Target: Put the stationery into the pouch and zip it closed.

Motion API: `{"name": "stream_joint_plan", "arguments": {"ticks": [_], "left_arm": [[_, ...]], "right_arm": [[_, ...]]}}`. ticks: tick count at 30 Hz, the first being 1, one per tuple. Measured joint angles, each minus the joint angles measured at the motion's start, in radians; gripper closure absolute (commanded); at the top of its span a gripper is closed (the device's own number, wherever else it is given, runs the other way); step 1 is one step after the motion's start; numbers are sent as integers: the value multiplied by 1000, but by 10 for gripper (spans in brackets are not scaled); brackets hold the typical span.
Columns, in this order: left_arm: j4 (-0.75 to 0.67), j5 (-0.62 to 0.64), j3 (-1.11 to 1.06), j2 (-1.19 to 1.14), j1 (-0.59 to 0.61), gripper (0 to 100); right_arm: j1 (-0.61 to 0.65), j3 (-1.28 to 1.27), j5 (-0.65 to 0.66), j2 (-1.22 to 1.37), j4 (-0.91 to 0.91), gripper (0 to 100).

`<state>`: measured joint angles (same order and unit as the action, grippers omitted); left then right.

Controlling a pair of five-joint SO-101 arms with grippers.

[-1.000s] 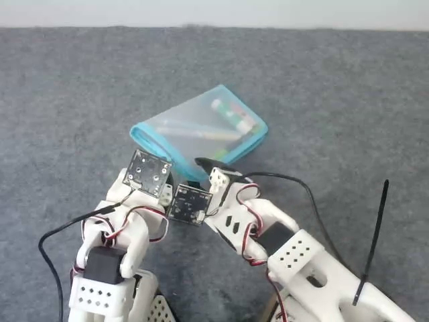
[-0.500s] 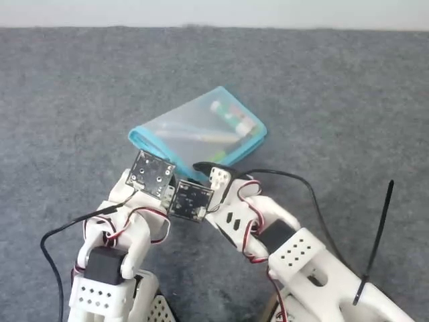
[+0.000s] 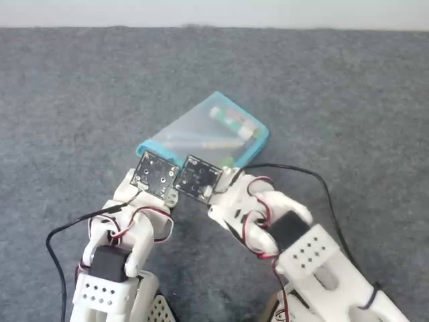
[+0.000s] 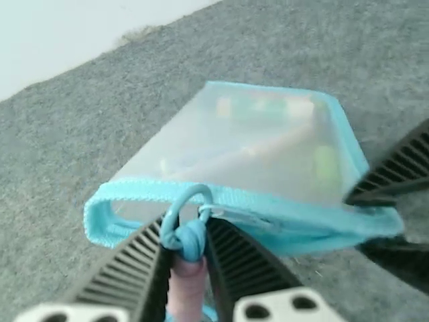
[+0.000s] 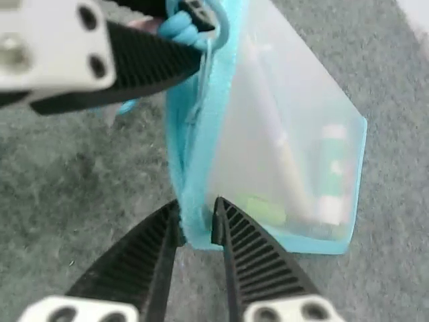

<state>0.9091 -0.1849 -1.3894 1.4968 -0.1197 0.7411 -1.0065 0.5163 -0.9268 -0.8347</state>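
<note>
A flat, see-through, turquoise-edged plastic pouch [image 3: 201, 131] lies on the grey, felt-covered table [image 3: 80, 87], just beyond the two white arms, which come in side by side from the near edge. Inside it lies the stationery [image 3: 231, 121]: a pale pen-like stick along its length, and short green and multi-coloured pieces bunched at the far end. All of these are blurred by the plastic, so I cannot tell exactly what each one is.

The left claw [image 4: 188, 251] is at the near long edge of the pouch [image 4: 255, 147], at one end of it. Its ribbed black fingers are pressed together on the zip pull [image 4: 186, 238], a knotted turquoise cord hanging from a small metal ring on the slider. A pinkish tab shows between the fingers just below the knot. The turquoise band of the pouch curls round in a loop at this corner, and I cannot tell whether the zip is closed along its whole run.

The right claw [image 5: 196, 231] is at the other end of the same near edge. Its two ribbed fingers pinch the turquoise corner of the pouch [image 5: 281, 134], one on each face of the fabric. In the left wrist view these fingers [image 4: 392, 171] close on the far corner from either side. In the right wrist view a finger of the left claw [image 5: 134, 60] lies along the edge with the cord knot beside it
</note>
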Motion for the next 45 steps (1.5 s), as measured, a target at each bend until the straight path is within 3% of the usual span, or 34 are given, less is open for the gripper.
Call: {"name": "stream_joint_plan", "arguments": {"ticks": [7,13,16,20,38,45], "left_arm": [[-29,0,0,0,57,990],[-29,0,0,0,61,990],[-29,0,0,0,61,990],[-29,0,0,0,61,990],[-26,0,5,2,61,990],[-26,0,5,2,52,990]], "right_arm": [[2,-21,-3,-198,-141,992],[49,-103,-11,-267,-77,983],[129,-173,-12,-267,5,901],[143,-226,-60,-267,92,811],[117,-213,-100,-264,153,812],[114,-213,-60,-404,-12,812]]}}
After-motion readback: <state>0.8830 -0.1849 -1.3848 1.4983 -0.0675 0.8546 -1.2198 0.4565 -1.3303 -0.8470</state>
